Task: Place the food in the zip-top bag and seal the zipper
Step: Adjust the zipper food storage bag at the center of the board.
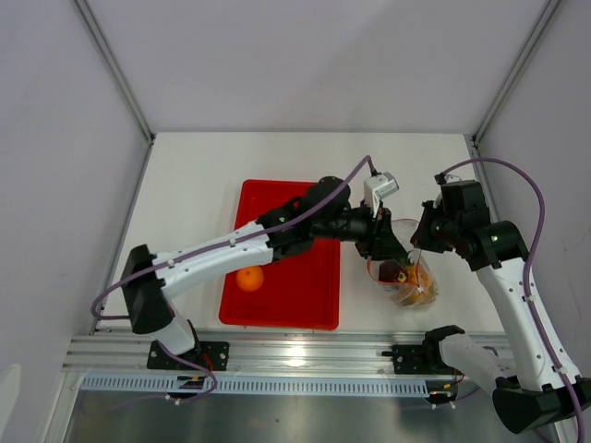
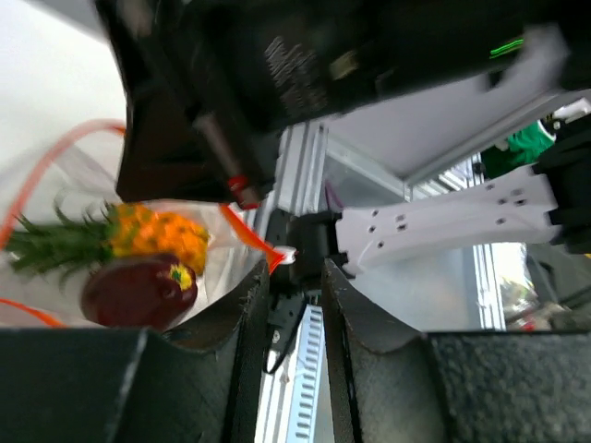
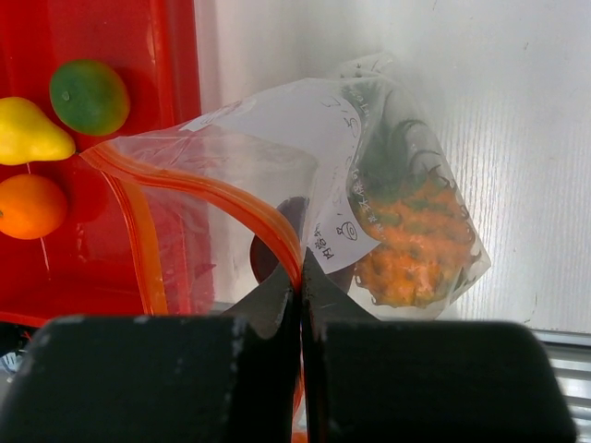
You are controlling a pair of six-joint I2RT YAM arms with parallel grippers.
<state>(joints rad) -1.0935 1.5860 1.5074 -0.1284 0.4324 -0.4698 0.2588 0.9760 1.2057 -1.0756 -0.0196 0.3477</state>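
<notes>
White bench (image 1: pixel 388 166) and pale walls frame the work. The right claw (image 3: pixel 301 275) is pressed together on the zipper (image 3: pixel 185 182), pinching the red-orange strip where it dips toward the camera. The left claw (image 2: pixel 295 277) hovers at the same mouth with only a narrow slit between its fingers. A tip of the strip lies at that slit, but the wrist view is too close to tell whether it is gripped. The zip-top bag (image 3: pixel 277 120), clear and crinkled, sits on the bench just right of the red tray (image 1: pixel 286 305), its mouth gaping toward the tray. Inside are the pineapple (image 3: pixel 411 249) and the dark red round fruit (image 2: pixel 138 291). The orange (image 1: pixel 249 278), yellow pear (image 3: pixel 28 134) and green round fruit (image 3: pixel 90 95) lie on the tray, not yet bagged. The likely trouble is that the slick film slides from a single pinch. That would let the mouth sag shut or tip the fruit out. Running the zipper closed now would leave three pieces outside.
</notes>
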